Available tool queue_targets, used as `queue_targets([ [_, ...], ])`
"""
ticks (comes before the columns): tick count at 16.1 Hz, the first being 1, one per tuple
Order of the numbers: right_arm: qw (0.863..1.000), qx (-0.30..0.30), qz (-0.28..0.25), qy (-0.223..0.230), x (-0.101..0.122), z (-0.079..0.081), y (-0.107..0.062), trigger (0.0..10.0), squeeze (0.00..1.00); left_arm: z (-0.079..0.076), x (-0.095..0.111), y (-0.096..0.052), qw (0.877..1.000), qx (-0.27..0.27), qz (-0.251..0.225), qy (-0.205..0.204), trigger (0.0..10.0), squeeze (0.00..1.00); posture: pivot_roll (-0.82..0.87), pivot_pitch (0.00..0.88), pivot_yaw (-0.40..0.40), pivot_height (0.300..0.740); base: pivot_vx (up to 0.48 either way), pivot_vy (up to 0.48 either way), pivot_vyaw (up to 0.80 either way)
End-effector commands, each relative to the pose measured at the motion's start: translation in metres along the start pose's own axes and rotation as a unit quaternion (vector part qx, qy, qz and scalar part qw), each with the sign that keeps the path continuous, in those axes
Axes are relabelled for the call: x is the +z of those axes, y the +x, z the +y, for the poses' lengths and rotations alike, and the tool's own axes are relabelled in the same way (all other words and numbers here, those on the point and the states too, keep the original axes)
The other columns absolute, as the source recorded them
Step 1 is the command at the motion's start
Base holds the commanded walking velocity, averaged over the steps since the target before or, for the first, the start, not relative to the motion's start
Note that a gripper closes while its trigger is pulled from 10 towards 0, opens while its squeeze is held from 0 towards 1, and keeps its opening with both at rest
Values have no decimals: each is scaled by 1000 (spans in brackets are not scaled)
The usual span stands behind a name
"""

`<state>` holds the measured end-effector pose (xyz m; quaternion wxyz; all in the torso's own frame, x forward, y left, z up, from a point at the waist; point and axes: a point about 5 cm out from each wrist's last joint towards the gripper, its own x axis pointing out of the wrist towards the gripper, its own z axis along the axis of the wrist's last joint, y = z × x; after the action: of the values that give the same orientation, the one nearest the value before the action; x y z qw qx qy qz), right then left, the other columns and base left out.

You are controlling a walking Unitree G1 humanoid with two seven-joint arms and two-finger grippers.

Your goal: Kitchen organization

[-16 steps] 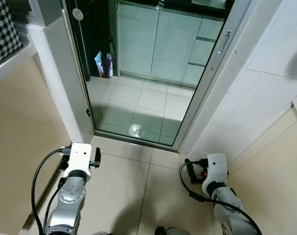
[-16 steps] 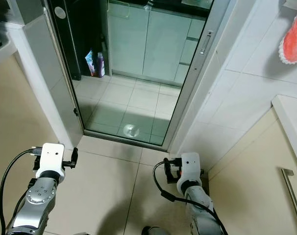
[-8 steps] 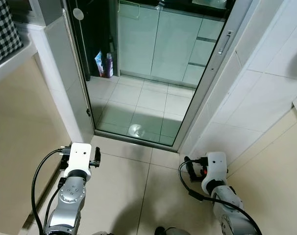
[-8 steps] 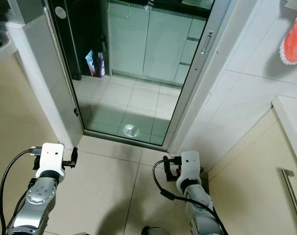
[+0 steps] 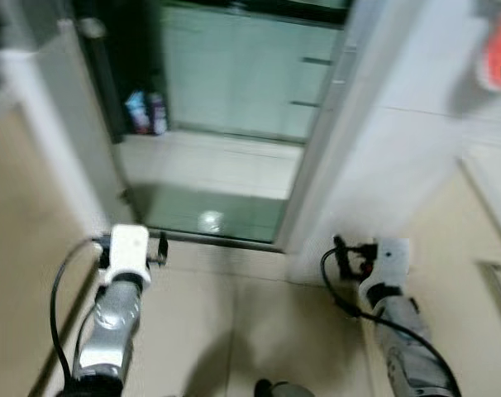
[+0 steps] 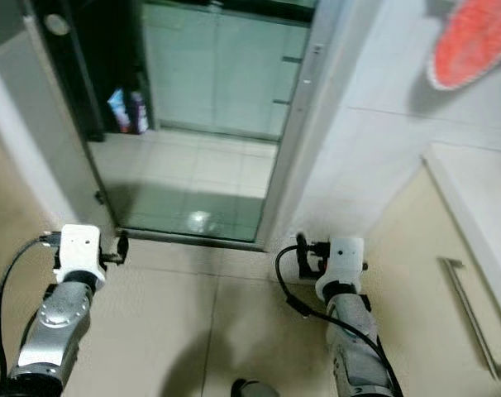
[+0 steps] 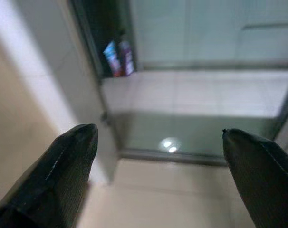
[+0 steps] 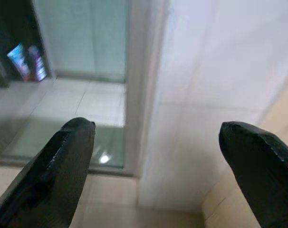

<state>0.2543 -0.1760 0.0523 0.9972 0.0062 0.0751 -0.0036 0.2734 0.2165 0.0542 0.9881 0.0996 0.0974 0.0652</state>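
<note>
Both arms are held low over the beige tiled floor in front of an open doorway [image 6: 201, 165] into a kitchen. My left gripper [image 7: 158, 132] is open and holds nothing; it points at the door sill by the left door post. My right gripper [image 8: 157, 124] is also open and bare, facing the silver door frame [image 6: 292, 141] and the white tiled wall beside it. Inside the kitchen stand pale green cabinets [image 6: 226, 66], and two bottles [image 6: 126, 112] sit on the floor at the back left. The picture is blurred.
A white tiled wall [image 6: 374, 157] rises right of the doorway. An orange-red cloth [image 6: 469, 37] hangs high on it. A beige cabinet front with a metal bar handle [image 6: 469, 322] stands at the right. A white wall post [image 6: 35, 157] borders the doorway's left side.
The whole picture has slid left and gone blurry, so the camera has turned right. More of the right wall, the orange cloth and the cabinet handle show. Both grippers stay open.
</note>
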Motion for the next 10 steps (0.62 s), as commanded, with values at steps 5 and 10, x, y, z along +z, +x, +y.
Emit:
queue_targets([
  [5,995,-56,-73,32,40,-6,11,10000,0,-11,54,10,994,-61,-92,-22,10000,0,43,21,-54,740,0,0,-800],
  [10,986,-40,-158,22,106,-2,11,10000,0,-40,120,6,968,-155,-194,-24,10000,0,33,36,-71,740,0,0,-800],
])
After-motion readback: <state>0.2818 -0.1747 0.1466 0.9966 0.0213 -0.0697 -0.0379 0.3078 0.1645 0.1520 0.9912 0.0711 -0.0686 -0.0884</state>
